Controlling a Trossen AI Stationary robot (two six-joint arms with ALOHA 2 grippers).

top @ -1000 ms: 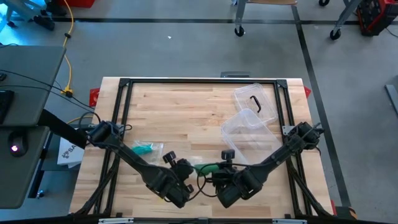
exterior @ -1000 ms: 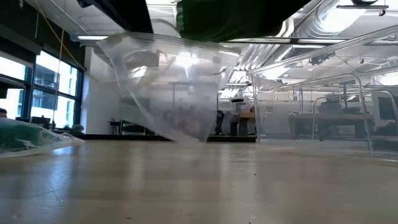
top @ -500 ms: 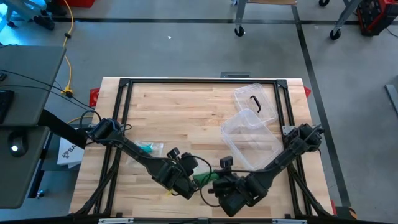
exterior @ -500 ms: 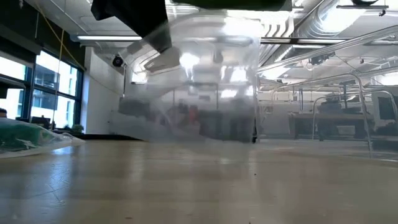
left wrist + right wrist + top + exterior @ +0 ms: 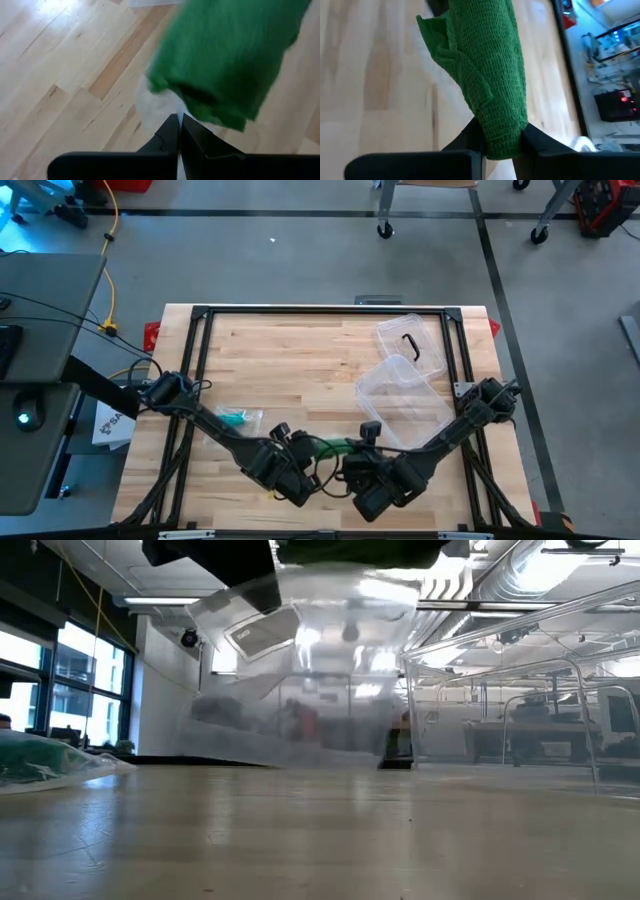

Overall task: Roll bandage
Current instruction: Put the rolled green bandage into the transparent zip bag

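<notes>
Bandage of green woven elastic fabric, partly rolled, is clamped between the fingers of the right gripper and extends straight ahead of them above the pale wooden table. Left gripper is seen with its fingers pressed fully together on a thin clear plastic film; the green fabric hangs just ahead of its tips. Both grippers meet over the near edge of the table, the left gripper just beside the right gripper. A clear plastic tub and its clear lid with a black handle lie beyond the right gripper. A small clear packet with teal contents lies beside the left arm.
</notes>
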